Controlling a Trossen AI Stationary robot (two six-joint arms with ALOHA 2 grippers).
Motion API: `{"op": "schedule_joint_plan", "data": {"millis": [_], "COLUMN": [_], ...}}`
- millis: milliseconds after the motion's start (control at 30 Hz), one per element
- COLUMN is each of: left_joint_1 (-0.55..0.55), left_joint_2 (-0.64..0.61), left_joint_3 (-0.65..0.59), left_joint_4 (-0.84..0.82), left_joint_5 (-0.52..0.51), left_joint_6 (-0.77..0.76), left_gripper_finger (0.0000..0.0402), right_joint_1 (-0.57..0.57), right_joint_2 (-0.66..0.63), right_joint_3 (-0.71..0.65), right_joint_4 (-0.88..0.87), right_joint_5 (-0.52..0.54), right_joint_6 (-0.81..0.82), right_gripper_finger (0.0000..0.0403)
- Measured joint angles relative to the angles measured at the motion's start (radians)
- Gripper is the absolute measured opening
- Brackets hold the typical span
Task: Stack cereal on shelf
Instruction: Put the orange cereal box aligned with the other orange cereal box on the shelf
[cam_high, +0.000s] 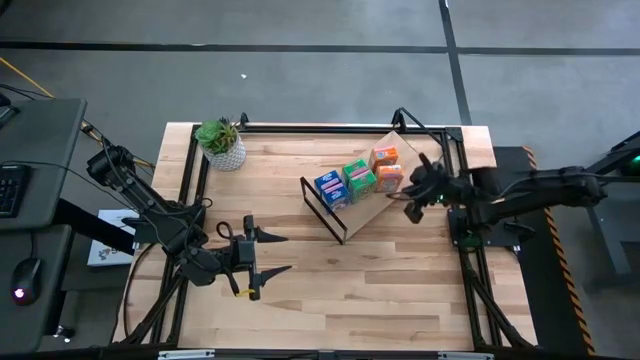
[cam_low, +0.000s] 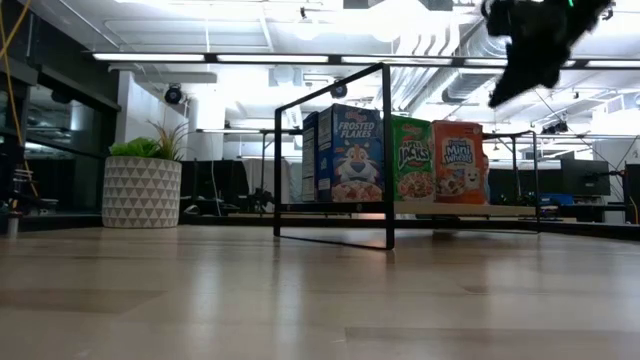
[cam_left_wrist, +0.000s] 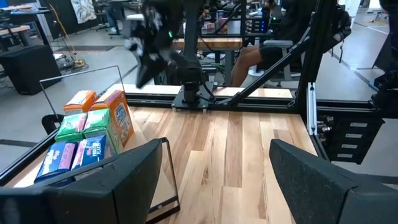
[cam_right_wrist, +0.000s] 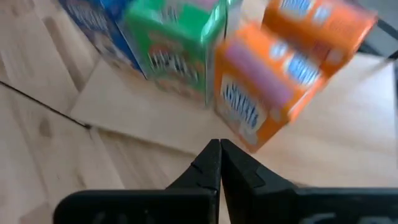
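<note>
Shelf (cam_high: 345, 222) lies mid-table, wood panel down, black frame standing. On the panel: Frosted Flakes box (cam_low: 345, 155), Apple Jacks box (cam_low: 412, 160), Mini-Wheats box (cam_low: 458, 163) upright in a row, more boxes behind. Right gripper (cam_high: 413, 205) hovers just beside the orange boxes, fingers pressed together, holding nothing. Left gripper (cam_high: 272, 254) rests near the table's front, jaws wide apart, empty.

Shelf (cam_high: 352, 222): I see its black frame fencing the near-left side of the boxes.
Boxes (cam_high: 358, 178): packed side by side, touching, no gap I could pass between.
Right gripper (cam_high: 414, 200): shut, just right of the orange boxes.
Plant (cam_high: 222, 144): far left, well apart.
Table (cam_high: 340, 290): I have bare wood near and centre.
Left gripper (cam_high: 268, 254): open, near left.
</note>
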Motion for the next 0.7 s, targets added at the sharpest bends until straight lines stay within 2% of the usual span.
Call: {"op": "schedule_joint_plan", "data": {"millis": [133,300,467,700], "left_joint_1": [0.000,0.001,0.014,0.027], "left_joint_2": [0.000,0.000,0.000,0.000], "left_joint_3": [0.000,0.000,0.000,0.000], "left_joint_4": [0.000,0.000,-0.001,-0.004], "left_joint_5": [0.000,-0.001,-0.002,-0.001], "left_joint_6": [-0.010,-0.004,0.001,0.001], "left_gripper_finger": [0.0289,0.0289,0.0289,0.0289], "right_joint_1": [0.036,0.014,-0.025,-0.047], "right_joint_2": [-0.023,-0.022,-0.022,-0.022], "right_joint_3": [-0.154,-0.294,-0.340,-0.352], "right_joint_4": [0.134,0.359,0.403,0.447], "right_joint_5": [0.058,0.065,0.168,0.161], "right_joint_6": [0.040,0.021,0.031,0.031], "right_gripper_finger": [0.0001,0.0000,0.0000,0.0000]}}
